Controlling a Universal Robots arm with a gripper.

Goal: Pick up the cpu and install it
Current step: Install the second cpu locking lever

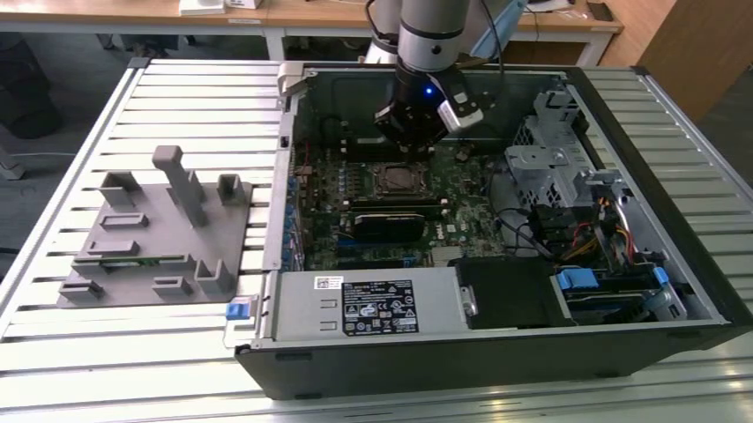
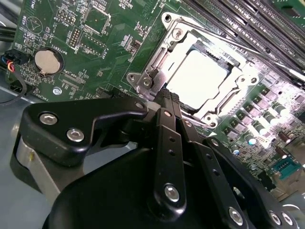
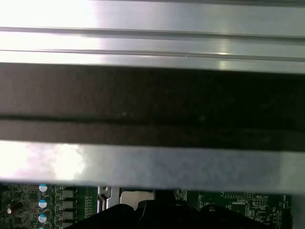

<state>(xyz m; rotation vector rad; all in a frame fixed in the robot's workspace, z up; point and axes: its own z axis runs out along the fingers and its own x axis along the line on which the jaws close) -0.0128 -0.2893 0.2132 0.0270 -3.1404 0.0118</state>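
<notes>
cpu [image 2: 199, 78] sits flat in the motherboard socket, silver top up, metal socket frame [image 2: 157, 71] around it; in the exterior view it's the socket near the middle of the board [image 1: 396, 180].

largest first: slatted metal table [image 1: 70, 352] carries an open pc case [image 1: 495, 361] lying on its side, with the green motherboard [image 1: 465, 207] exposed inside. grey fixture plate [image 1: 153, 238] with upright blocks sits on the table toward the exterior view's left, well apart from the case interior. drive cage and cabling [image 1: 577, 203] sit toward the exterior view's right.

arm comes down into the case; gripper [image 1: 410, 132] hangs just above the board beside the socket. in the second wrist view the gripper [image 2: 167, 98] has fingers pressed together, nothing between them, tips just beside the socket frame edge, not on the cpu. coin cell [image 2: 46, 61] sits on the board, well apart from the socket.
</notes>
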